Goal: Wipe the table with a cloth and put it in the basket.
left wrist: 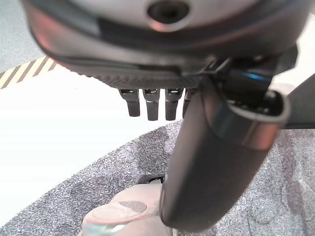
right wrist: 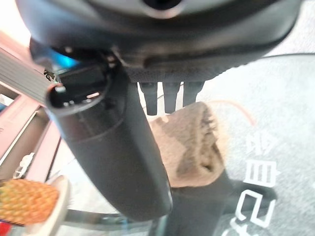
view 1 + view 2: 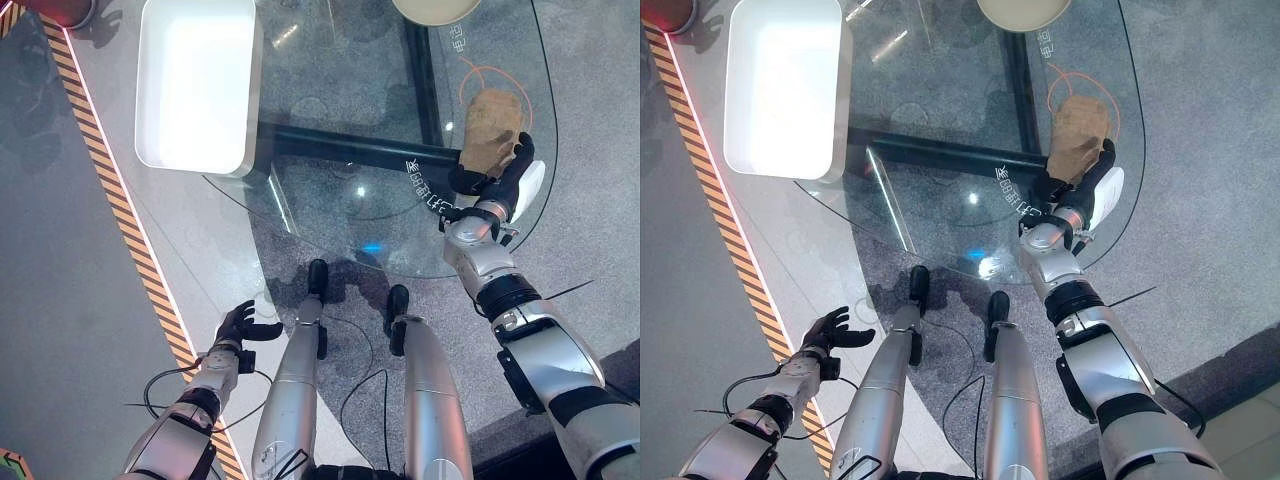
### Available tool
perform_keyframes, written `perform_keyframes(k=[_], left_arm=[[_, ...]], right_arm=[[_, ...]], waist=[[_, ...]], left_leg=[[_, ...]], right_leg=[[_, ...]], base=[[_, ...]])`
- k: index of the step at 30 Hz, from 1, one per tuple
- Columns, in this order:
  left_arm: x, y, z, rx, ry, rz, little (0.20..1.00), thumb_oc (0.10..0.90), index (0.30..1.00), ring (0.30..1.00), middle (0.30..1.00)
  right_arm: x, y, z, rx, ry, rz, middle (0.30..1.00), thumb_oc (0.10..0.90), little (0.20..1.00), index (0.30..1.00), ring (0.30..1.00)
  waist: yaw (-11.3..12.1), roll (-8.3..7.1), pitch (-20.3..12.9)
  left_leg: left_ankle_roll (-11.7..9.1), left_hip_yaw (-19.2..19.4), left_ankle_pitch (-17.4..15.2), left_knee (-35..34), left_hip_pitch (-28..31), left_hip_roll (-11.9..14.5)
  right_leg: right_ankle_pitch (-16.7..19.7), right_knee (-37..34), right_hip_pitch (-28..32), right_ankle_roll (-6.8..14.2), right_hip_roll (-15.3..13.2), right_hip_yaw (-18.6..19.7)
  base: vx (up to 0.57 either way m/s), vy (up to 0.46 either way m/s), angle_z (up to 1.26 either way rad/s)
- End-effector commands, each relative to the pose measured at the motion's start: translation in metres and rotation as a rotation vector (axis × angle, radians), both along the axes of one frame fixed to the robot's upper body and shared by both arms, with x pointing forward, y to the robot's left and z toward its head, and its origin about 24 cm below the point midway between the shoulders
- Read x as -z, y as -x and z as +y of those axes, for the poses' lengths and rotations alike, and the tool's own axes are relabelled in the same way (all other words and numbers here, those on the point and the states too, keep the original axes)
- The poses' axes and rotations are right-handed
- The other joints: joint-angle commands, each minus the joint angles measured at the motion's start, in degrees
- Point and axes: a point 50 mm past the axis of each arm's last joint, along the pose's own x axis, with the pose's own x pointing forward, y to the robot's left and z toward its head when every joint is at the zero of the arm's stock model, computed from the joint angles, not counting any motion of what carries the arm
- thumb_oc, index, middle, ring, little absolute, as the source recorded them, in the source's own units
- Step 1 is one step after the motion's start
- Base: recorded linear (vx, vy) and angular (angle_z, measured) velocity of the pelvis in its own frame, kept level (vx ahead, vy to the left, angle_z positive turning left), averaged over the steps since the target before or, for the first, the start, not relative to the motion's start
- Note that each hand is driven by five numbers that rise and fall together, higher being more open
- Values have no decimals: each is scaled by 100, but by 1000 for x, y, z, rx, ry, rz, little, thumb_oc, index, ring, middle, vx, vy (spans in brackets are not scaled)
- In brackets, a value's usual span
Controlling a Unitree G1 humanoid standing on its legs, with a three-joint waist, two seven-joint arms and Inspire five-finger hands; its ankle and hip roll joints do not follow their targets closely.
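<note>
The brown cloth (image 3: 490, 125) lay on the glass tabletop (image 3: 340, 150), and the right hand (image 3: 505, 178) had its fingers open at the cloth's near edge. The left hand (image 3: 240, 325) hung low over the floor with released fingers. The white basket (image 3: 196, 85) stood well apart.

The left hand (image 1: 162, 59) spans the frame's top, its fingers (image 1: 152, 104) hanging straight. Grey speckled floor (image 1: 98, 182) lies below. A striped tape (image 1: 24, 73) shows at upper left.

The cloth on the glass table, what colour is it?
Tan-brown. The cloth shows best in the right wrist view.
</note>
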Motion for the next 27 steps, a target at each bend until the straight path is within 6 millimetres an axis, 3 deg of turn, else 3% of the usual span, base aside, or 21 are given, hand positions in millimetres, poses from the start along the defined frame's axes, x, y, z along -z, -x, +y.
perform_keyframes(k=[1, 12, 27], left_arm=[[10, 11, 0, -34, -15, 36, 900, 800, 900, 900, 900], [7, 6, -3, -23, -14, 34, 900, 800, 900, 900, 900], [6, 5, -3, -9, -22, 36, 900, 800, 900, 900, 900]], right_arm=[[-41, -3, -10, 62, 118, -126, 900, 800, 900, 900, 900], [-37, -5, -19, 83, 149, -78, 900, 800, 900, 900, 900], [-51, -12, -1, -17, 177, -59, 900, 800, 900, 900, 900]], waist=[[-22, 141, -113], [-3, 183, -113], [80, 178, -113]], left_leg=[[465, 282, -1062, 908, 129, -536], [482, 295, -1043, 892, 100, -549], [482, 260, -1007, 829, 130, -575]], right_leg=[[553, -1243, 391, 58, 224, 3], [594, -1262, 355, 89, 203, -21], [625, -1283, 370, 100, 193, -72]], base=[[0, 0, 0], [0, 0, 0], [0, 0, 0]])
